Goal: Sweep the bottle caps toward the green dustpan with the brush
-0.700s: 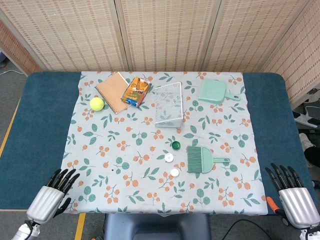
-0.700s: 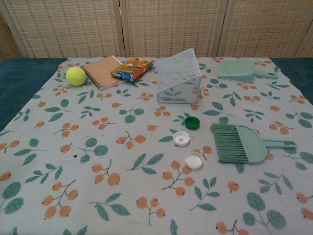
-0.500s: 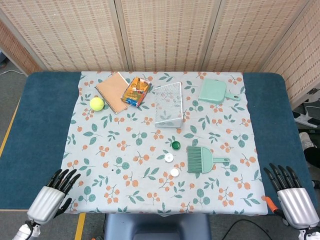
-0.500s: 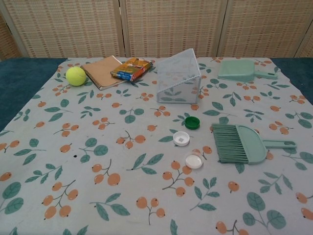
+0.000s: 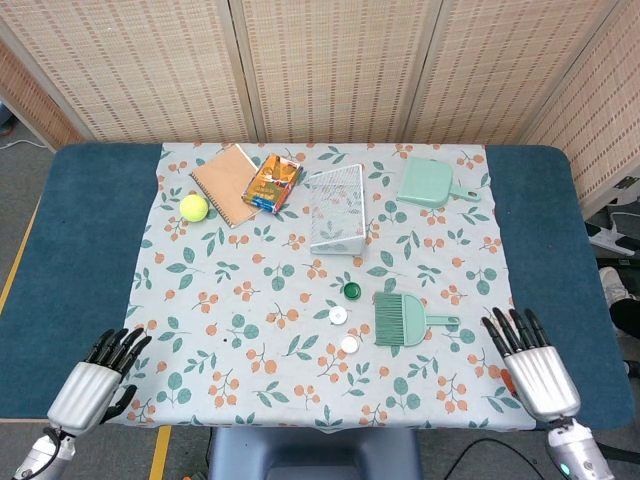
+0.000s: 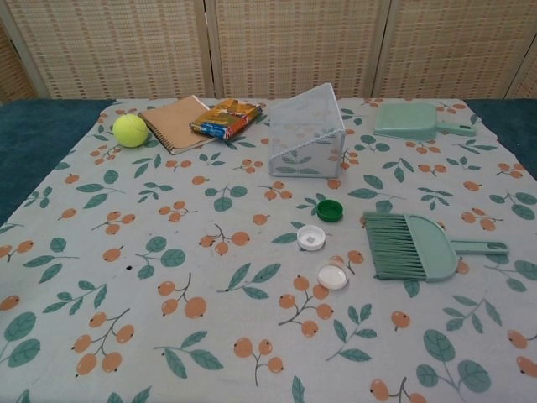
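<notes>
A leaf-and-berry cloth (image 5: 250, 300) covers the blue surface (image 5: 70, 250) before woven screens (image 5: 330, 60). Three bottle caps (image 5: 338, 315) lie just left of the brush (image 5: 405, 320); the green dustpan (image 5: 428, 184) sits far back. Left robot hand (image 5: 92, 380) and right robot hand (image 5: 532, 365) hover empty, fingers spread.

Cloth (image 5: 250, 300): pale grey, printed with teal leaves and orange berries. Table (image 5: 70, 250): dark blue. Brush (image 5: 402, 320) and dustpan (image 5: 426, 184): mint green. Caps: one dark green (image 5: 351, 291), two white (image 5: 338, 315). Ball (image 5: 194, 207): yellow-green. Notebook (image 5: 226, 185): tan. Hands (image 5: 540, 375): silver backs, black fingers.
</notes>
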`<control>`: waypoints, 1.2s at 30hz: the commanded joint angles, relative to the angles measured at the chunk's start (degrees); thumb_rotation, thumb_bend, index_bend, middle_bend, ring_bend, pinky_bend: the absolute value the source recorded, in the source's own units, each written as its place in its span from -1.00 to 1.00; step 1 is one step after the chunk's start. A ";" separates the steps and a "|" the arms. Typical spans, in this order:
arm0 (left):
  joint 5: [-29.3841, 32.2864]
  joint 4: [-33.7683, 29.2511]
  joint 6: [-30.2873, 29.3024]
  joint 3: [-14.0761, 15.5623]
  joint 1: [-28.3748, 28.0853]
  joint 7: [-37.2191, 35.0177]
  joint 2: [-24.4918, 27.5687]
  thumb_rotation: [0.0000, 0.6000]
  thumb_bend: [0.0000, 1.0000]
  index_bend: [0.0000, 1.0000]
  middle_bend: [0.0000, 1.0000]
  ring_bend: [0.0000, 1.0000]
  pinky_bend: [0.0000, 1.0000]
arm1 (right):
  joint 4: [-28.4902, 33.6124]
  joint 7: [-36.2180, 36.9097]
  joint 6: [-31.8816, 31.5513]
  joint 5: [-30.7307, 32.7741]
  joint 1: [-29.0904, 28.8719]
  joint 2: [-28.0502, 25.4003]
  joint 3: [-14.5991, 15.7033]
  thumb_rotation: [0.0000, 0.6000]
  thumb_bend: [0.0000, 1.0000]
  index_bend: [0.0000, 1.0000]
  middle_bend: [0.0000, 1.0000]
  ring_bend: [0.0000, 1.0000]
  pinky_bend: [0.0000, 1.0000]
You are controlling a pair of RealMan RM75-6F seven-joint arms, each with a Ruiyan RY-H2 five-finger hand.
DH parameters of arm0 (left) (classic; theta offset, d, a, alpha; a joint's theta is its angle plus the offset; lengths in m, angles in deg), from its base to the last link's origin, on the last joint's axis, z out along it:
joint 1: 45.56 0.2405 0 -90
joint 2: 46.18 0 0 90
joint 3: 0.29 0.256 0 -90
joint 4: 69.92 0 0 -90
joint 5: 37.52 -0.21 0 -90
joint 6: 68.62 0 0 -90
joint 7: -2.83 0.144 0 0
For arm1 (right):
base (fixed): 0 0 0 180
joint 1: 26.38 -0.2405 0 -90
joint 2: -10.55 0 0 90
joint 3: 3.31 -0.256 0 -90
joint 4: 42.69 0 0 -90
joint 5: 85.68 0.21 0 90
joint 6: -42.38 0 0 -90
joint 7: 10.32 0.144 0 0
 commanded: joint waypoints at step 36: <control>6.75 1.70 2.60 -2.40 -1.67 -0.86 -0.56 1.00 -0.14 -1.00 -1.00 -1.00 -0.84 | -19.78 -22.11 10.13 28.20 -18.26 27.57 -6.46 1.00 -0.52 -0.26 -0.36 -0.83 -1.00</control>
